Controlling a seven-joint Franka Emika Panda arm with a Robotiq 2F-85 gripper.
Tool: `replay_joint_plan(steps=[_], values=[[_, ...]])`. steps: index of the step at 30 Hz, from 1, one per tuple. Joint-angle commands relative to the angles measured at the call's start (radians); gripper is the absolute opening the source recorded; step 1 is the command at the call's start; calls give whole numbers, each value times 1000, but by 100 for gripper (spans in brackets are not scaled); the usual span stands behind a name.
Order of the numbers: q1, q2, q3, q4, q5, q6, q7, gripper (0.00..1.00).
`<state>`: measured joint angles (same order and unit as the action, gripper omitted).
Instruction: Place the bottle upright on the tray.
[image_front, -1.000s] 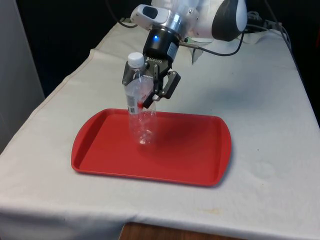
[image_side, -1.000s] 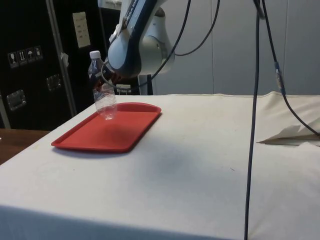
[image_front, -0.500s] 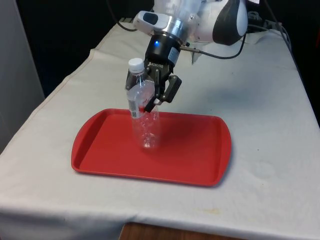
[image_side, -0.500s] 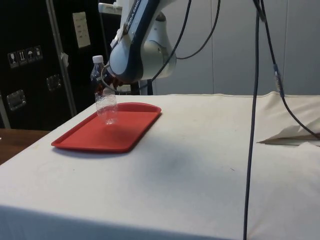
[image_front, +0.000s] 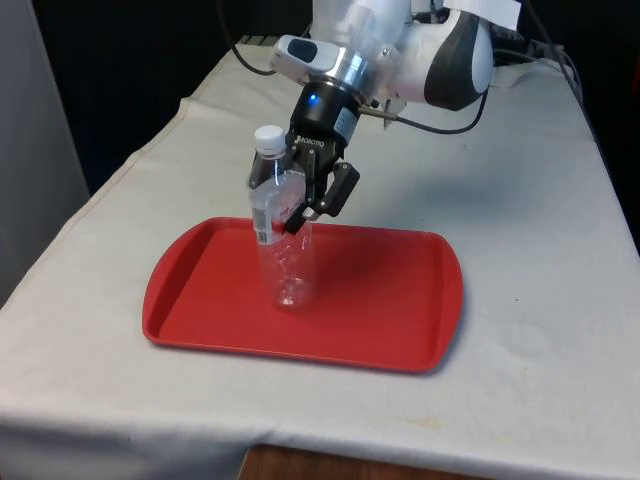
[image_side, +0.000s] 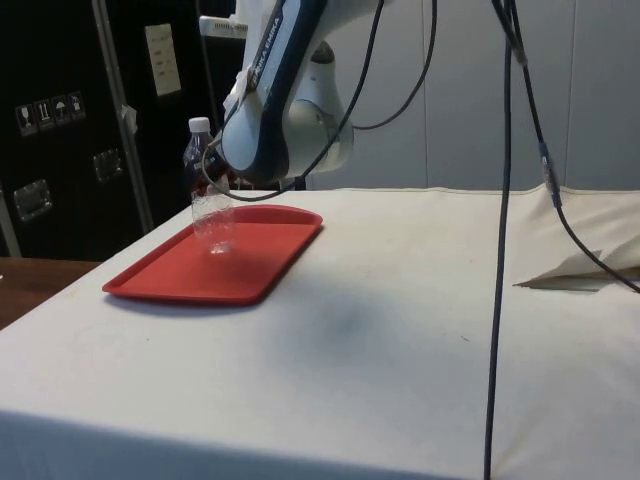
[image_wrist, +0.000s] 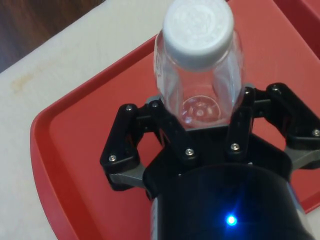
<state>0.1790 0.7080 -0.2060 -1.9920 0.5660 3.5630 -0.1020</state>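
Note:
A clear plastic bottle with a white cap stands upright over the middle of the red tray. Its base is at the tray's floor, and I cannot tell whether it touches. My gripper is shut on the bottle's upper body, just below the shoulder. In the side view the bottle is upright at the tray's far part, with the gripper on it. In the wrist view both fingers press the bottle from either side, the gripper is over the tray, and the cap points at the camera.
The tray lies near the table's front edge in the front view, with bare white cloth to its right. Black cables hang down in the side view, and a raised fold of cloth lies at the right.
The gripper has come down with the bottle, bringing the bottle's base to the tray floor. It hardly shifted sideways over the last half second.

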Motion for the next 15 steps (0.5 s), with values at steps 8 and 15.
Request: replay_joint_plan(steps=[8,15], values=[[-2,-1,3,1,-2,1,1,35],[-1,1,2,1,-1,1,1,35]])
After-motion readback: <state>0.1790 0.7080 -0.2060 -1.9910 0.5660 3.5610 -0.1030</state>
